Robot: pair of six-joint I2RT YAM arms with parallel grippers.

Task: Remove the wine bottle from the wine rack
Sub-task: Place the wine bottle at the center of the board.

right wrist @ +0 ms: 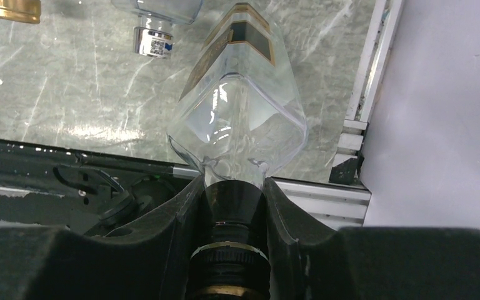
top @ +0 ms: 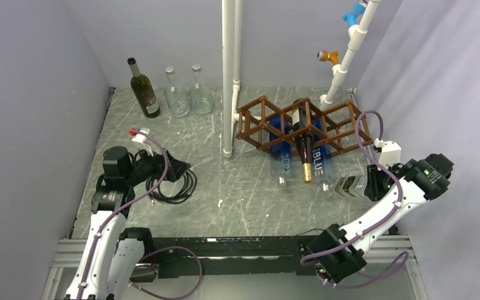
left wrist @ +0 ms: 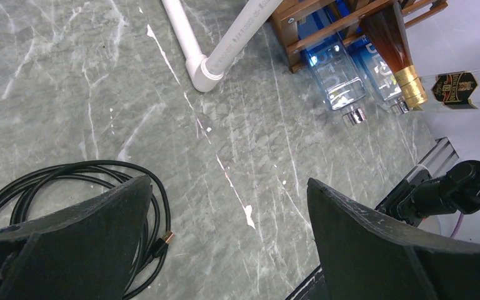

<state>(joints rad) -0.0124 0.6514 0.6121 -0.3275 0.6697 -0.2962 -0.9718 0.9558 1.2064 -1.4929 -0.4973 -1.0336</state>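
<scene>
Clear square bottle [right wrist: 237, 119], near the wine rack [top: 253, 107], clamped at its neck in your right jaws; left jaws wide.

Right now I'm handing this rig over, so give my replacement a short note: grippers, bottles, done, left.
Left gripper: open, empty, over the table.
Right gripper: shut on the neck of the clear bottle.
Wine rack: holds a dark bottle and two blue-label bottles.
Done: clear bottle is out of the rack, to its right.
Left: probably set it down on the table and release.
</scene>
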